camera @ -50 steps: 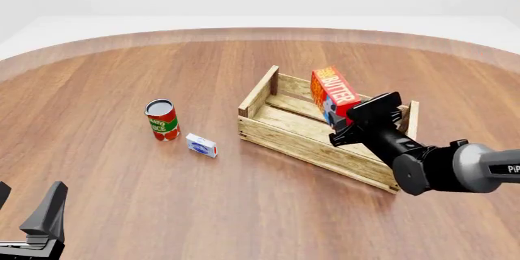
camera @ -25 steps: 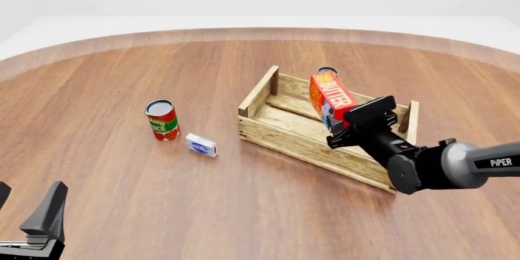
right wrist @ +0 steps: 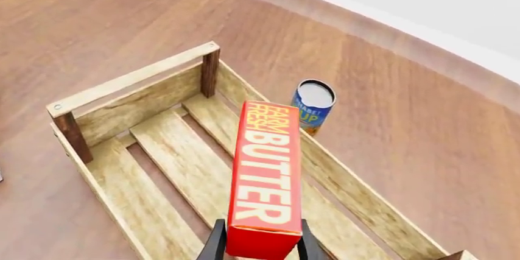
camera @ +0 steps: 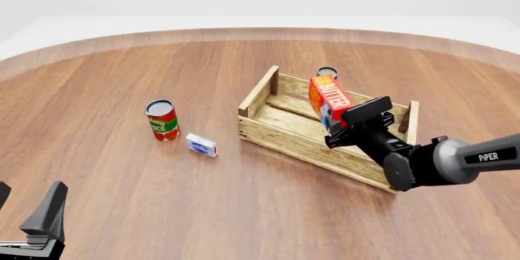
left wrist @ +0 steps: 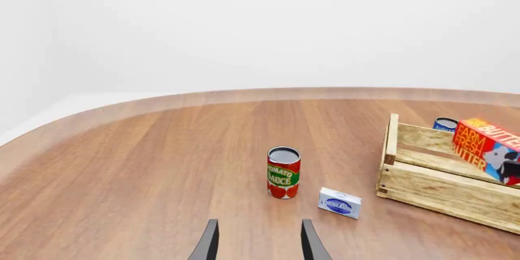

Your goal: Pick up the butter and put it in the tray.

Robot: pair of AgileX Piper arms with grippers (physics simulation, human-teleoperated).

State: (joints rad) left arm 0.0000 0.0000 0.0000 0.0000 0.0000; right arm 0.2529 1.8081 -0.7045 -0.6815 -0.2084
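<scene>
The butter (camera: 329, 97), a red-orange carton with white "BUTTER" letters, is held tilted over the inside of the tray (camera: 276, 136), a light wooden slat crate. My right gripper (camera: 335, 120) is shut on the carton's near end. In the right wrist view the butter (right wrist: 264, 175) hangs just above the tray floor (right wrist: 175, 168), between the fingers (right wrist: 213, 243). The left wrist view shows the butter (left wrist: 484, 148) and the tray (left wrist: 430, 187) at the right edge. My left gripper (camera: 28, 208) is open and empty at the near left, far from them.
A tomato sauce can (camera: 162, 120) and a small white-blue box (camera: 201, 145) stand left of the tray. A blue can (right wrist: 313, 105) stands just behind the tray's far wall. Bare wooden table (camera: 122, 77) lies around them.
My right gripper has lowered the butter into the tray and moved it a little leftward. The blue can behind the tray has come into sight. The left arm has not moved.
</scene>
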